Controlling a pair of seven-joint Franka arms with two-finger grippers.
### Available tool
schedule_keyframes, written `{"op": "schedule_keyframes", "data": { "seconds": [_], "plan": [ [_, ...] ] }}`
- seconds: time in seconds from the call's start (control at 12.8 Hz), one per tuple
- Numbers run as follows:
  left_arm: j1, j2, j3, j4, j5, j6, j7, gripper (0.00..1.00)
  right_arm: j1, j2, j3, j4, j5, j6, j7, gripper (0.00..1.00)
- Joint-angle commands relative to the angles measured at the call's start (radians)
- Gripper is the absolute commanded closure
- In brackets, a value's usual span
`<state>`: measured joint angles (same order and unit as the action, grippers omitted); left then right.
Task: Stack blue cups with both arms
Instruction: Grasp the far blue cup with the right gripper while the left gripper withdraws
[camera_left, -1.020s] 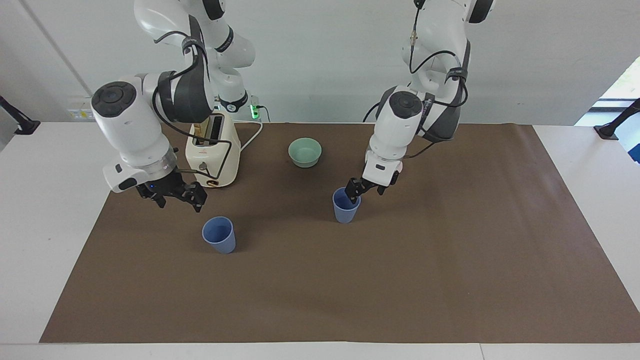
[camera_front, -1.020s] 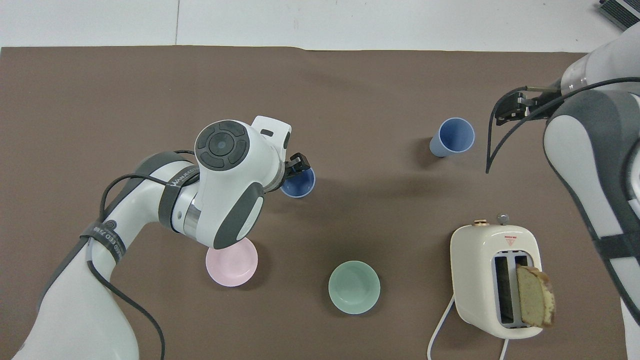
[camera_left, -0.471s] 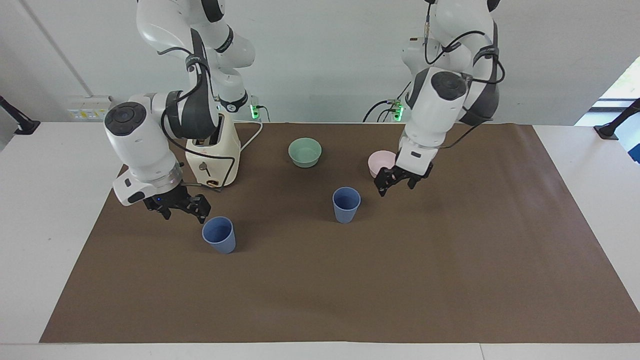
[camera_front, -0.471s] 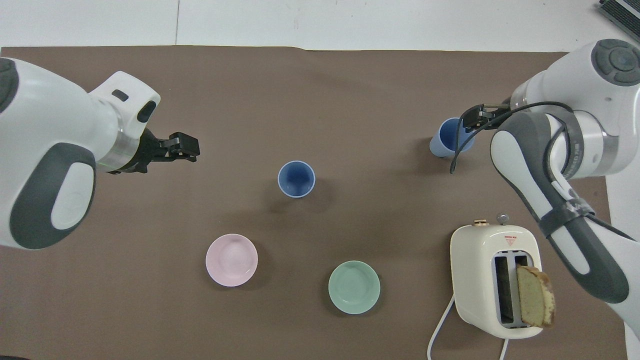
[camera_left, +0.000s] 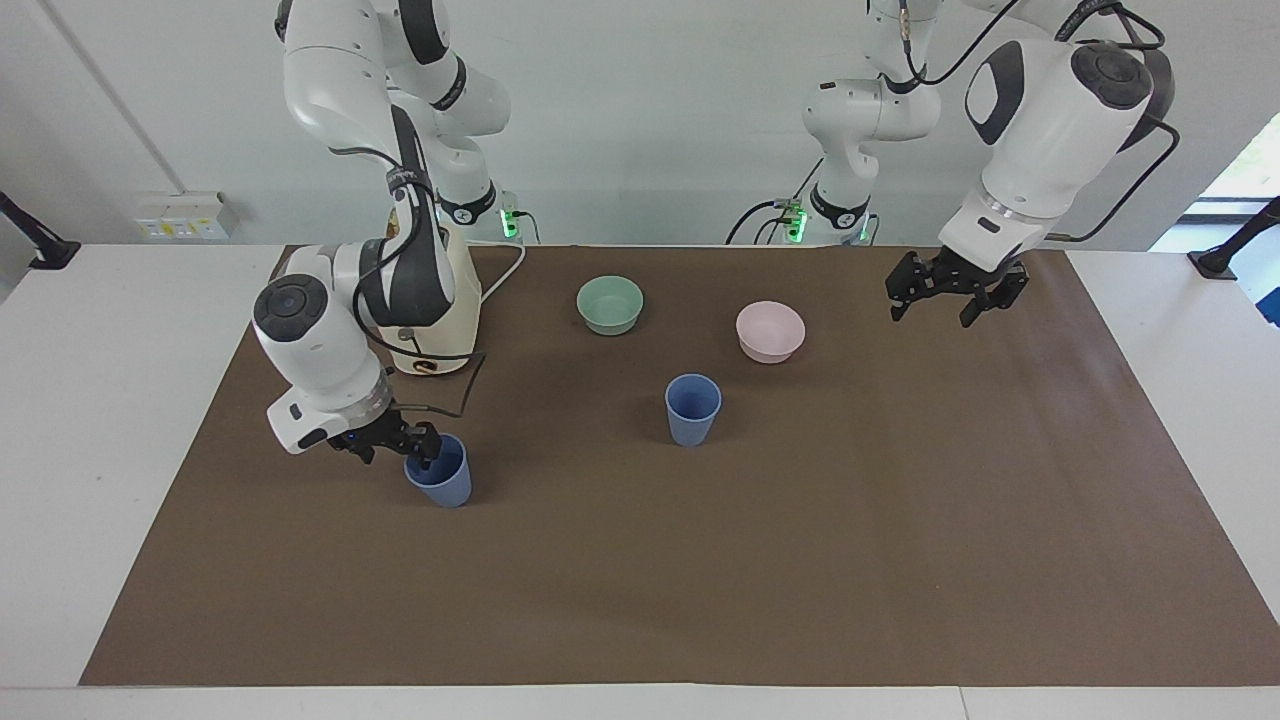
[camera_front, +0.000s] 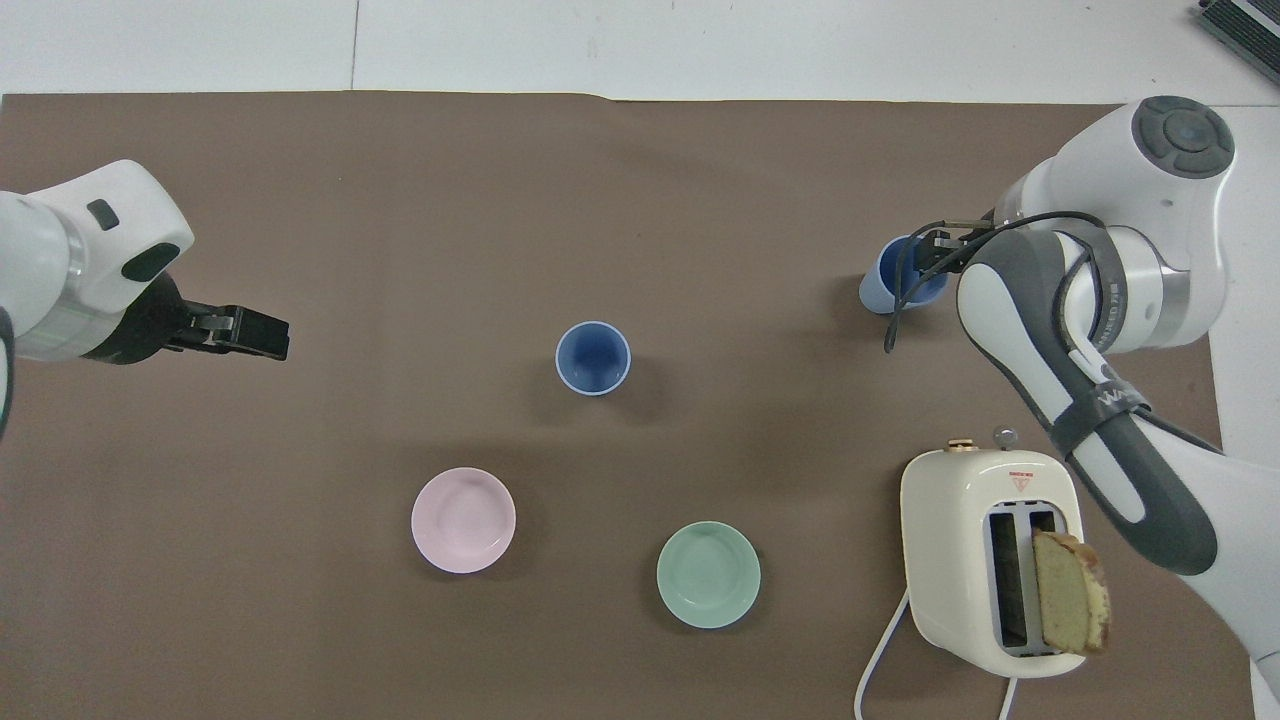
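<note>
a brown mat (camera_left: 700, 580) covers most of the white table (camera_left: 100, 450), reaching close to the edge farthest from the robots. the cream toaster (camera_front: 985, 560) stands near the robots' edge toward the right arm's end, a slice of bread (camera_front: 1070, 592) sticking up from one slot. the mint-green bowl (camera_left: 610, 303) and the pale pink bowl (camera_left: 770, 330) sit side by side near the middle of the robots' edge.

two matte periwinkle-blue cups, tapered and handleless, stand upright and apart, mouths up. the middle blue cup (camera_left: 692, 408) is at the mat's centre, touched by nothing. the end blue cup (camera_left: 440, 474) stands toward the right arm's end, farther from the robots than the toaster.

the right gripper (camera_left: 385, 442) is down at that cup's rim, one finger appearing to reach into the mouth; whether it is clenched, i cannot tell. the left gripper (camera_left: 953, 288) hangs over bare mat at the left arm's end, fingers spread, holding nothing.
</note>
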<state>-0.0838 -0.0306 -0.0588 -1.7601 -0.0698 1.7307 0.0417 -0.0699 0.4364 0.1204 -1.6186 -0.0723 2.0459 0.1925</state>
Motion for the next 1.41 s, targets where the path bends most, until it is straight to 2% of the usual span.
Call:
{"op": "schedule_keyframes", "data": {
  "seconds": [0.0, 0.31, 0.47, 0.55, 0.94, 1.33],
  "plan": [
    [0.009, -0.037, 0.033, 0.028, 0.012, -0.066, 0.043, 0.00, -0.004, -0.007, 0.007, 0.005, -0.014, -0.007, -0.016, 1.00],
    [0.009, -0.034, 0.088, 0.158, 0.021, -0.172, 0.041, 0.00, -0.004, -0.034, 0.015, 0.010, -0.003, -0.016, 0.010, 1.00],
    [-0.005, -0.016, 0.074, 0.244, 0.100, -0.256, 0.050, 0.00, -0.002, -0.062, 0.016, 0.010, -0.001, -0.041, 0.010, 1.00],
    [-0.010, -0.014, 0.071, 0.257, 0.102, -0.279, 0.052, 0.00, -0.002, -0.082, 0.016, 0.010, 0.000, -0.056, 0.011, 1.00],
    [-0.002, -0.048, 0.073, 0.214, 0.068, -0.270, 0.040, 0.00, 0.033, -0.175, 0.018, 0.011, 0.022, -0.145, 0.019, 1.00],
    [0.002, -0.020, 0.077, 0.215, 0.035, -0.272, 0.052, 0.00, 0.128, -0.286, 0.019, 0.019, 0.037, -0.277, 0.146, 1.00]
  ]
}}
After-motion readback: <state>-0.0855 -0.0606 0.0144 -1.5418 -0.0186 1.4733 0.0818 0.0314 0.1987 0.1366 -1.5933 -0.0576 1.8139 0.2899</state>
